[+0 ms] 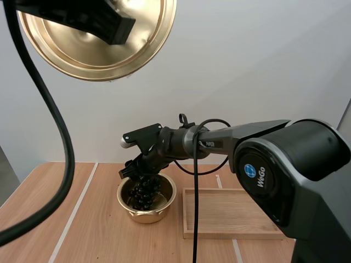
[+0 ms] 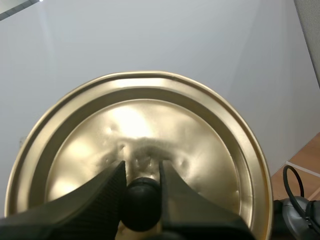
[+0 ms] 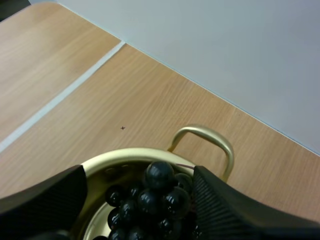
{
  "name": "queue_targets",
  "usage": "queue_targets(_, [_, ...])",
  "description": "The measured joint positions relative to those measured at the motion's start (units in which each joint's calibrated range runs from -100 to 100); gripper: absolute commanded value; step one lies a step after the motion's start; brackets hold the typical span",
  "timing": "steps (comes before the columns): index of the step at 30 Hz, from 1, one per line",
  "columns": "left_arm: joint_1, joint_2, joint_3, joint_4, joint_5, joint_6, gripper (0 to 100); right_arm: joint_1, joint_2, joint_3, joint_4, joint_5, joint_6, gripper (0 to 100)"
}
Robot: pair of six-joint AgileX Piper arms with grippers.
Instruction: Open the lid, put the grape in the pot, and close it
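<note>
A gold lid hangs high in the air at the left, its top side facing me, with my left gripper on it. In the left wrist view this gripper is shut on the lid's black knob. A small gold pot stands on the table with a dark bunch of grapes inside. My right gripper hovers just above the pot. Its fingers stand wide apart on either side of the grapes, with a gap showing at one finger. The pot's handle lies beyond them.
A shallow wooden tray lies right of the pot, close to its rim. Light wooden table with pale stripes stretches left of the pot. A white wall stands behind the table.
</note>
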Motion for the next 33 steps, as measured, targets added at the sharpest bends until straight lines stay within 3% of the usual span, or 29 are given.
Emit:
queue_targets(9, [0.00,0.00,0.00,0.13,0.50,0.00,0,0.00,1.47,0.00,-2.03,-1.69,0.00,99])
queue_targets(13, [0.00,0.00,0.00,0.13,0.50,0.00,0,0.00,1.47,0.00,-2.25,-1.90,0.00,46])
queue_targets(16, [0.00,0.00,0.00,0.13,0.50,-0.45,0,0.00,1.47,0.00,-2.25,-2.29,0.00,17])
queue_targets(19, [0.00,0.00,0.00,0.13,0.50,-0.78,0,0.00,1.47,0.00,-2.35,-2.79,0.00,0])
queue_targets(33, [0.00,-0.89,0.00,0.34,0.64,-0.78,0,0.00,0.36,-0.14,-2.24,1.55,0.00,0])
